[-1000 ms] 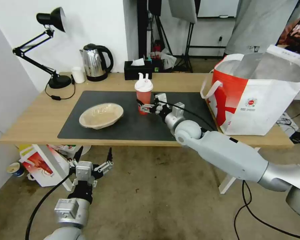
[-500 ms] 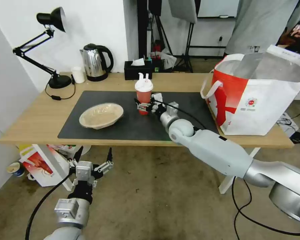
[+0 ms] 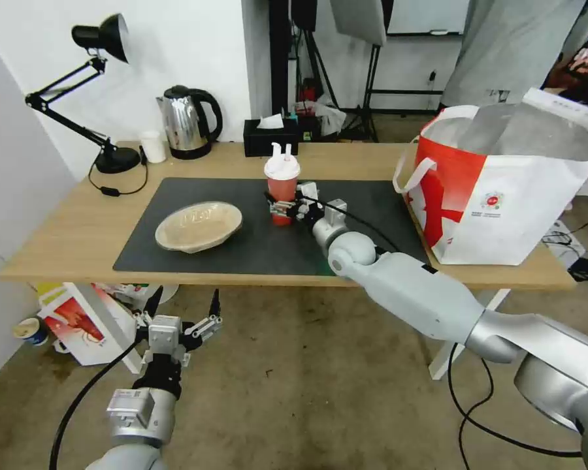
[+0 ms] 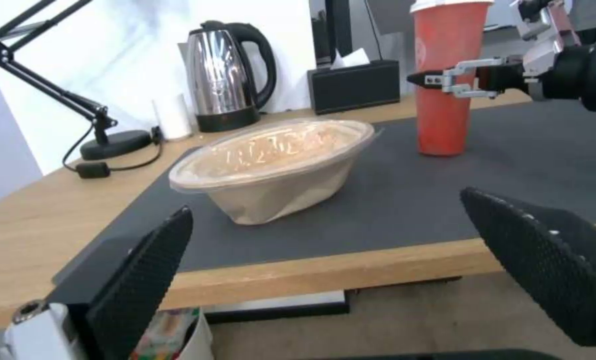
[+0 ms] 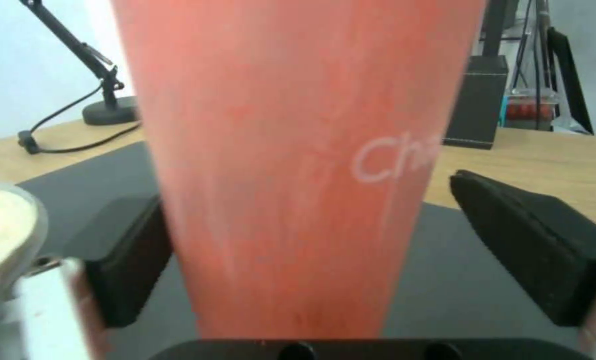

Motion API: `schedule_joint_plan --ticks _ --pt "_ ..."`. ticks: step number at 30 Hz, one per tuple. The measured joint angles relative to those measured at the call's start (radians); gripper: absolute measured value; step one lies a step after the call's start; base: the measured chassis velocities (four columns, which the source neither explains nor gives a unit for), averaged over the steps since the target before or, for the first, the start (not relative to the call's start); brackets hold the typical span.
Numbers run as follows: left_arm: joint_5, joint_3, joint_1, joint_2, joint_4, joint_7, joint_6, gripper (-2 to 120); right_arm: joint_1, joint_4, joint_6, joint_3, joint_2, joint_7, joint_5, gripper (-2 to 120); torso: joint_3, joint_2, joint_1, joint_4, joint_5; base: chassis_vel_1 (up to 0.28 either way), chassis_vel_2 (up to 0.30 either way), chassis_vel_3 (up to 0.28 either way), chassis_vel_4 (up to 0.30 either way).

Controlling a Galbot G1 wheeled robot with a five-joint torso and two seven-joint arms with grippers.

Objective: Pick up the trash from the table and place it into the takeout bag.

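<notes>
Cup: red translucent cup with white lid and straws (image 3: 281,189) stands upright at frame centre on the dark grey mat (image 3: 255,241), long axis vertical, straws pointing up.
Right end effector (image 3: 277,209): spread, pads either side of the cup; the right wrist view shows a gap at one pad (image 5: 531,245).
Container: shallow oval tan lidded container (image 3: 198,225), left of centre on the mat.
Left end effector (image 3: 183,305): released, lower left, below the long light-wood desk (image 3: 65,241).
Bag: boxy red-and-white takeout bag (image 3: 503,189), right edge.

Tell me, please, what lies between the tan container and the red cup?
Only bare dark mat separates the tan container from the red cup, as the head view shows.
</notes>
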Motion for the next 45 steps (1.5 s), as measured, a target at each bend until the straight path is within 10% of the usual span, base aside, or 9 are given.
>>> schedule_joint_plan --ticks 28,45 --pt "0.0 0.0 0.0 0.0 0.0 0.0 0.0 100 -0.025 0.032 0.003 0.009 -0.049 -0.044 0.012 17 0.0 0.0 0.0 0.0 0.0 0.0 0.0 0.0 0.0" --pt "0.0 0.0 0.0 0.0 0.0 0.0 0.0 100 -0.025 0.032 0.007 0.018 -0.058 -0.092 -0.026 6 0.0 0.0 0.0 -0.0001 0.0001 0.0 0.0 0.0 0.0"
